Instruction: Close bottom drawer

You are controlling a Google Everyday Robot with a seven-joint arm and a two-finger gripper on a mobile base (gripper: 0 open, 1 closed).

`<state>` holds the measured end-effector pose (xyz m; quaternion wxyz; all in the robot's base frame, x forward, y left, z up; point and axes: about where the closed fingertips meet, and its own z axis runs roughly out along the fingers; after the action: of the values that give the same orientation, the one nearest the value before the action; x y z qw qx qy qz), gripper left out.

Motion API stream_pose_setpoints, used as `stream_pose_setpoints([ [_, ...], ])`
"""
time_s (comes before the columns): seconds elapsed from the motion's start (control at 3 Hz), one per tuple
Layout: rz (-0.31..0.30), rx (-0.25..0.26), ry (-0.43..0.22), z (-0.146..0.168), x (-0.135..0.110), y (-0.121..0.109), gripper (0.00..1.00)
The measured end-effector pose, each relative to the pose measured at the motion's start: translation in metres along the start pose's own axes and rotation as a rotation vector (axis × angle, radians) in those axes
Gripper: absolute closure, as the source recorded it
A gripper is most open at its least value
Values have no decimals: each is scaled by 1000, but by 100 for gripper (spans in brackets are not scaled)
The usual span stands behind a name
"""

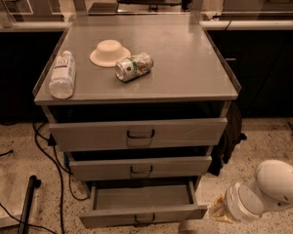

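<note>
Three drawers (141, 198), one bottle (62, 75), one can (134, 67), one bowl (110, 52) and one tool (219, 212), at lower right, are counted.

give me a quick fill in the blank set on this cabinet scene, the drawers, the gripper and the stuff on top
1. The bottom drawer stands ____, pulled out farther than the two above it.
2. The gripper hangs low near the floor, to the ____ of the bottom drawer's front in the picture.
3. On the cabinet top, the can lies on its ____.
4. The plastic bottle lies along the cabinet top's ____ edge.

Missing words: open; right; side; left
</note>
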<state>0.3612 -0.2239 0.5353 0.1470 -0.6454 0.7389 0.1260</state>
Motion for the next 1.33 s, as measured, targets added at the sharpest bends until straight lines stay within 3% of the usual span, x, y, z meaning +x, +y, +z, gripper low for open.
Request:
stream_pose_setpoints([
  [0.33, 10, 18, 10, 21, 10, -10, 100],
  [1.0, 27, 43, -56, 129, 37, -41, 100],
  [1.33, 50, 1, -73, 191, 53, -38, 100],
])
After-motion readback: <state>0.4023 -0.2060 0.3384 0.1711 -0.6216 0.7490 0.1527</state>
